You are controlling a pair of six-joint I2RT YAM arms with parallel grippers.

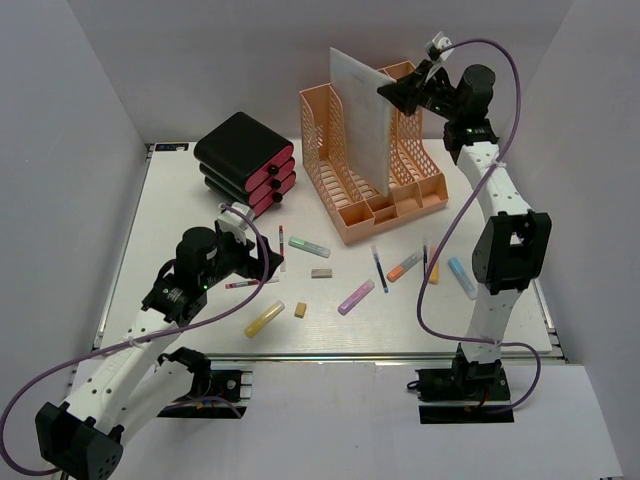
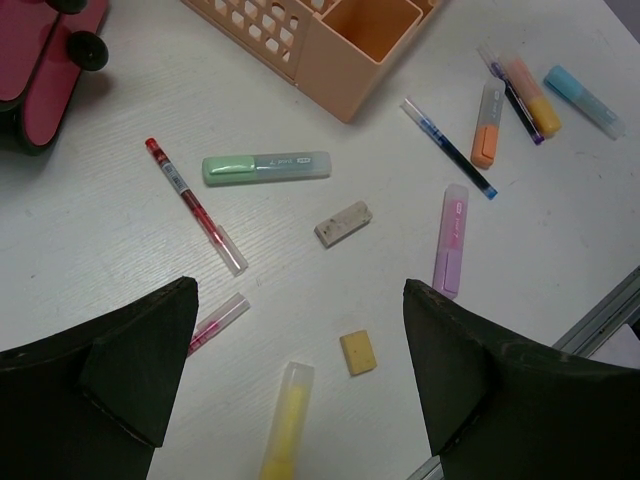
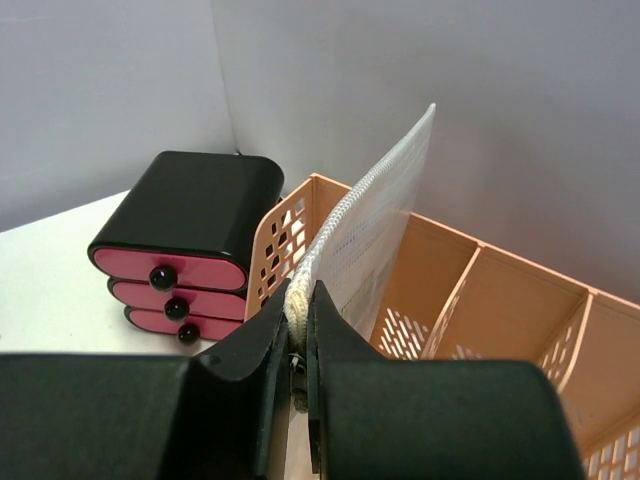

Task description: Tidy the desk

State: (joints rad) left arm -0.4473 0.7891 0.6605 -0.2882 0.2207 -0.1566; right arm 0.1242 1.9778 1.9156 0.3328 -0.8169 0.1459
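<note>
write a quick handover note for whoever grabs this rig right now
Right claw: shut on the white pouch, held upright at the orange organizer, not released.
Left claw: open, empty, over the loose items.
Done: pouch nearly filed; black drawer unit stands beside the organizer.
To do: green highlighter, grey eraser and other pens and highlighters lie loose on the desk.

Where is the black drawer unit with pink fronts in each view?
Top external: drawer unit, upper left of centre.
Left wrist: drawer unit cropped in top-left corner.
Right wrist: drawer unit left of centre.
Shared landmark: orange organizer, just right of it in all three.
</note>
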